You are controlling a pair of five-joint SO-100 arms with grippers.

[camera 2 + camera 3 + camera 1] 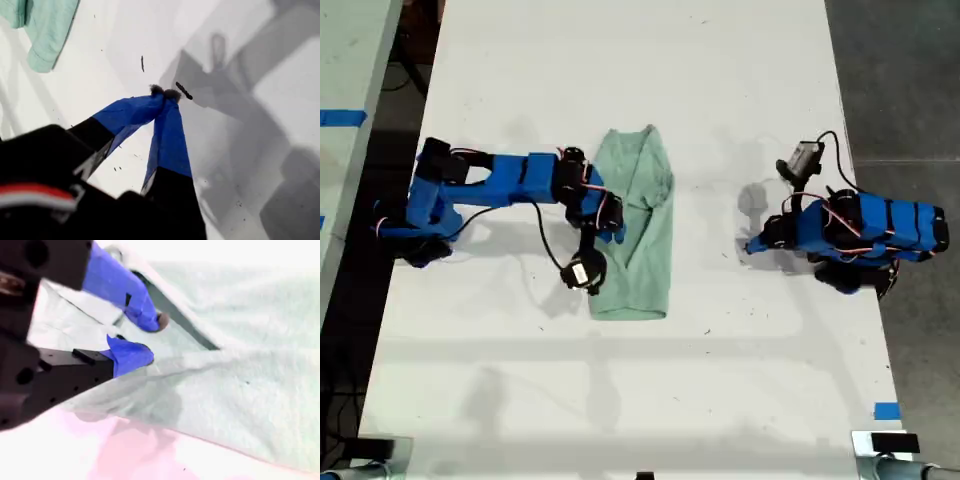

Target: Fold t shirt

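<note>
The t shirt (645, 230) is pale mint green and lies on the white table (620, 400) as a long narrow strip, folded lengthwise, a little to the exterior view's left of centre. My second gripper (610, 225) hovers over the shirt's edge at the exterior view's left. In the second wrist view the second gripper (147, 337) has its blue fingertips (150, 317) a little apart above wrinkled cloth (240, 390). My first gripper (752, 245) rests at the exterior view's right, well away from the shirt. The first gripper (165, 92) has its tips together over bare table, with a shirt corner (45, 30) far off.
The arms' bases sit at the exterior view's left (420, 215) and right (880, 235) table edges, with loose cables. Blue tape (887, 410) marks the table near the exterior view's lower right. A second pale table (345, 120) stands beyond a dark gap at the exterior view's left.
</note>
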